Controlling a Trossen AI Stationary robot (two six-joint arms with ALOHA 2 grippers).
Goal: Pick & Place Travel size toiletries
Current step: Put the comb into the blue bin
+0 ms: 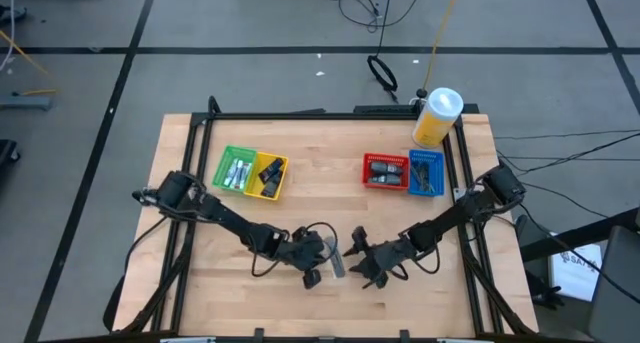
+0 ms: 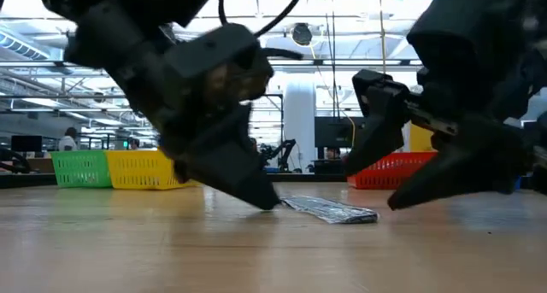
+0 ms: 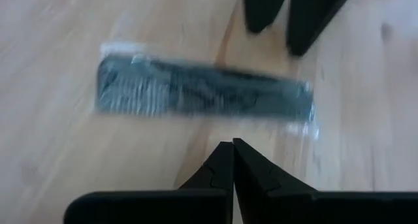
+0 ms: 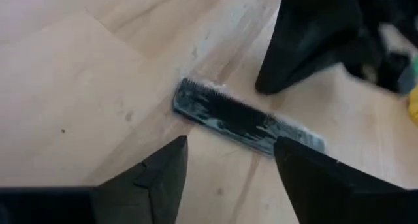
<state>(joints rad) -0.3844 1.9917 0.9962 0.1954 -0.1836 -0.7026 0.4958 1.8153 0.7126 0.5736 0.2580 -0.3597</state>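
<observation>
Wrapped comb, dark and silver, lies flat on the pale wooden bench [image 1: 300, 218] near its front edge, long axis front-to-back, between left gripper [image 1: 318, 267], pinched closed, and right gripper [image 1: 362, 260], spread open. Bright hall behind.

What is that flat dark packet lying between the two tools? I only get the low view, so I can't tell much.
Observer: A dark comb in a clear wrapper, flat on the wood.
Operator: Is either tool holding it?
Observer: No. The left tool is shut, its tip beside the comb; the right tool is open, the comb lying past its fingers.
Operator: Where are the others?
Observer: In four small baskets farther back.
</observation>
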